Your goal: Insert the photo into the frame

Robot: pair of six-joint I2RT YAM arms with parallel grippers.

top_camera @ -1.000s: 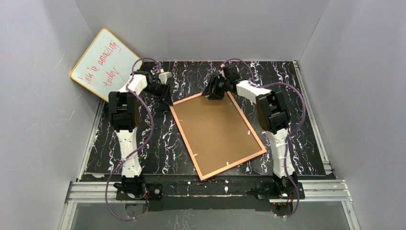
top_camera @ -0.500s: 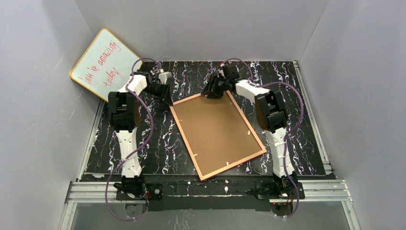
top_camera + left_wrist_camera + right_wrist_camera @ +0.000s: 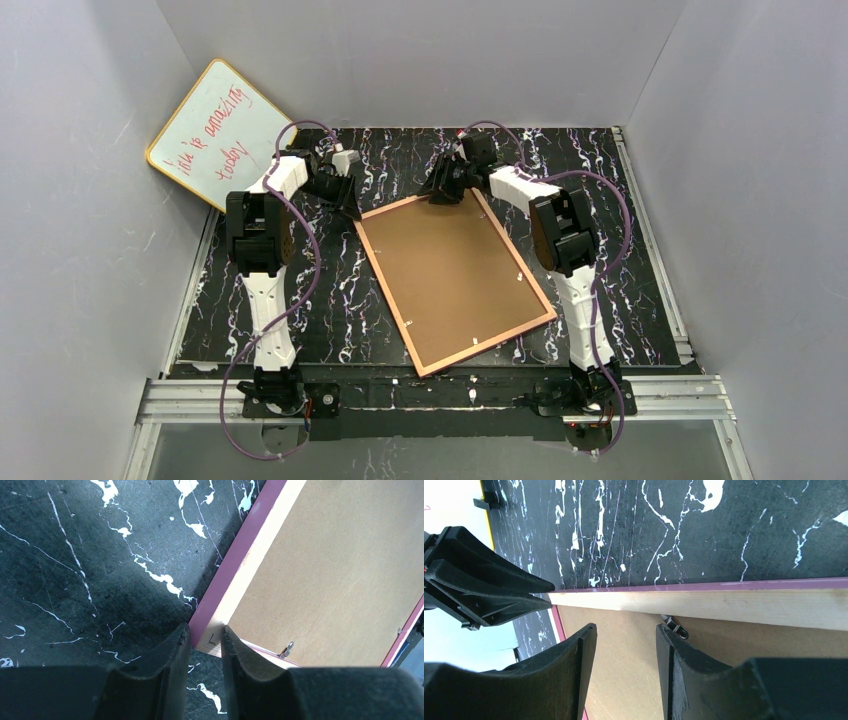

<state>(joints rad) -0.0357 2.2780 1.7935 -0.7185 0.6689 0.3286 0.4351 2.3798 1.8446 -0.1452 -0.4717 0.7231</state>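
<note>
The frame (image 3: 387, 298) lies face down on the table, its light wood rear up, with the brown backing board (image 3: 450, 275) in it. The photo is hidden. My left gripper (image 3: 350, 205) is shut on the frame's far left corner; in the left wrist view the gripper (image 3: 206, 629) has the pink edge (image 3: 227, 570) and wood rail between its fingers. My right gripper (image 3: 440, 192) is open over the backing board (image 3: 624, 670) by the far rail (image 3: 724, 607), its right finger beside a small metal tab (image 3: 675, 626).
A yellow-edged whiteboard (image 3: 215, 135) with red writing leans on the left wall at the back. Another metal tab (image 3: 286, 650) shows on the frame's rear. The left gripper's fingers (image 3: 499, 587) show in the right wrist view. Grey walls enclose the black marbled table (image 3: 600, 170).
My right gripper has shifted slightly back and left along the frame's far edge. The left gripper and the frame have not moved.
</note>
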